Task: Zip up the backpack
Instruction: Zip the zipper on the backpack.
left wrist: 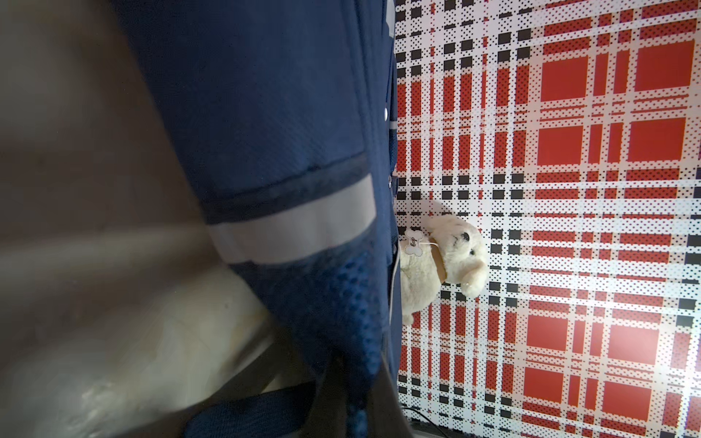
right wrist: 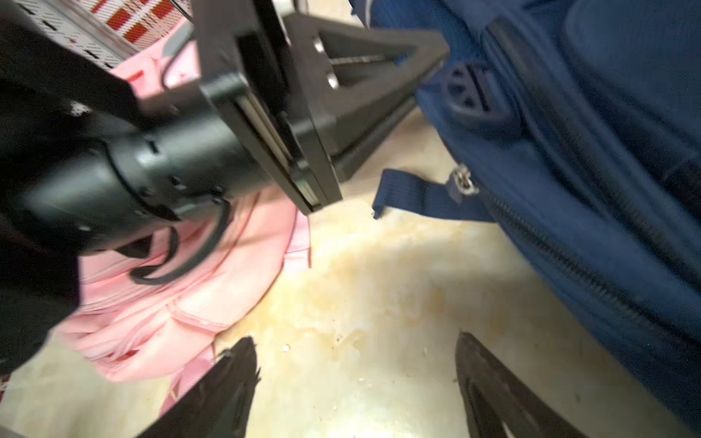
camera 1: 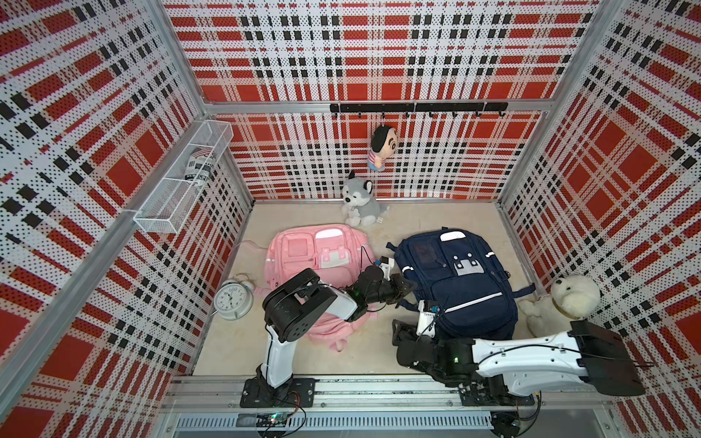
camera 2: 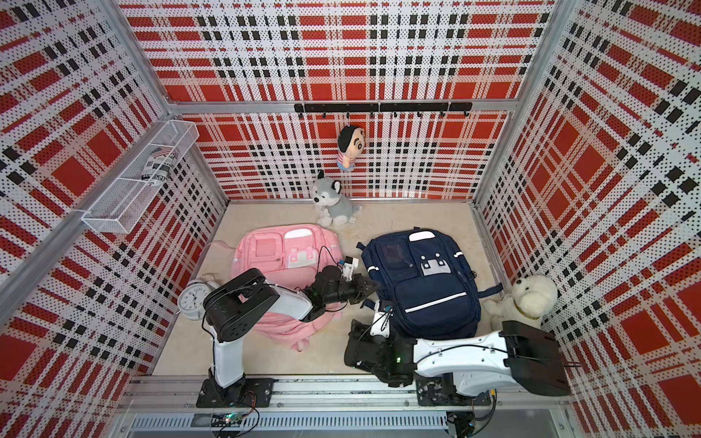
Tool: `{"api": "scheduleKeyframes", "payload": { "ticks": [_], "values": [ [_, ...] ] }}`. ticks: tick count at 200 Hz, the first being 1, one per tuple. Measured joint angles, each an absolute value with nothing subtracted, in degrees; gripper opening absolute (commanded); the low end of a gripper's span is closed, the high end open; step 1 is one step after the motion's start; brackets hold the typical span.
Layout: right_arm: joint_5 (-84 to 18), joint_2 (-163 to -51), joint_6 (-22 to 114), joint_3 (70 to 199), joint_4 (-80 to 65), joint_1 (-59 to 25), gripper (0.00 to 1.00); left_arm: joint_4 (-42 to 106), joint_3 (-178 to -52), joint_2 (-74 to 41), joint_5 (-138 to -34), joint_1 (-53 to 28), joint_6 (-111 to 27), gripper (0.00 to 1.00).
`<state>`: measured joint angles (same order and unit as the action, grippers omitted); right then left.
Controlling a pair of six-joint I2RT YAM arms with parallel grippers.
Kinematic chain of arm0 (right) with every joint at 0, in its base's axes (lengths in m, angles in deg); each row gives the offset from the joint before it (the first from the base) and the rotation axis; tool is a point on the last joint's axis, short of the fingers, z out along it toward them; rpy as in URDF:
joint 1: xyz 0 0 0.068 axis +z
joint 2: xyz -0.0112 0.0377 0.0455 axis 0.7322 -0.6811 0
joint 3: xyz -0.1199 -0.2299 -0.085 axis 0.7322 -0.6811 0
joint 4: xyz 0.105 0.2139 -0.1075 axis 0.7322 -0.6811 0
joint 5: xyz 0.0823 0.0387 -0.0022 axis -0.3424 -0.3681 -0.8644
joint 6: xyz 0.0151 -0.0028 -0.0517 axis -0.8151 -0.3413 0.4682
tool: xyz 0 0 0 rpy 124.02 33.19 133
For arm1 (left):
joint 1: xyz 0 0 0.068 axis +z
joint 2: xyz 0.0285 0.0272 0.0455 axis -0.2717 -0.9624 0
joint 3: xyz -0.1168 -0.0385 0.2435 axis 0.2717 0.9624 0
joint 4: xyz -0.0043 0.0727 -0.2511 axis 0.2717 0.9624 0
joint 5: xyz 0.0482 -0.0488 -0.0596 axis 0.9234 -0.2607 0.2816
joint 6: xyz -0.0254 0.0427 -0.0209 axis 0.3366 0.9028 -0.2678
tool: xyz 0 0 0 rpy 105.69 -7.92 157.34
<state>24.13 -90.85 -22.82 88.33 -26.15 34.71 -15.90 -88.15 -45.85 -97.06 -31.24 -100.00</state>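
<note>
You are looking at two backpacks lying flat on the beige floor: a pink backpack (camera 1: 315,250) and, beside it, the navy backpack (camera 1: 462,288), which is resting towards the right wall. Three plush toys are sharing the cell. A husky plush (camera 1: 360,204) is sitting by the back wall, a white dog plush (camera 1: 565,299) is leaning just beside the navy bag, and a boy doll (camera 1: 381,148) is hanging from the black hook rail (camera 1: 417,107). One alarm clock (camera 1: 232,297) is lying next to the pink bag. One white wire basket (camera 1: 159,223) on the left wall is holding a single printed can (camera 1: 201,165).

Your left arm is reaching across the pink bag and hiding its lower half. The left gripper (camera 1: 407,285) is showing its fingers together, with the tips pressing into the navy bag's near-left side; whether they are pinching fabric, you cannot tell. The right gripper (right wrist: 356,337) is hovering over bare floor beside that bag, fingers wide apart and holding nothing. Ahead of it, a silver zipper slider (right wrist: 461,182) is sitting on the bag's edge with a navy webbing tab (right wrist: 409,193) beside it.

The bone-shaped tag (left wrist: 413,242) on the white dog is reading "dog". The can's print is showing too small to read.
</note>
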Motion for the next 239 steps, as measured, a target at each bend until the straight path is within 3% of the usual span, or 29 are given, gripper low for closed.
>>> {"api": "scheduleKeyframes", "payload": {
  "ticks": [69, 150, 191, 239],
  "values": [
    [32.59, -99.53, -30.23, 83.81, -16.71, 34.05, 0.81, -18.87, -86.91, -45.85, -98.61, -30.91, -101.58, 0.0],
    [36.22, -109.1, -17.95, 83.76, 4.08, 24.5, 0.78, -21.95, -84.52, -44.47, -98.33, -31.15, -103.33, 0.0],
    [38.51, -110.24, -10.71, 82.56, 12.97, 23.12, 0.59, -24.44, -83.45, -44.21, -98.22, -31.26, -104.66, 0.0],
    [39.58, -110.17, -2.32, 79.11, 22.53, 22.64, 0.2, -26.43, -83.08, -44.36, -98.46, -31.24, -105.95, 0.0]
  ]
}}
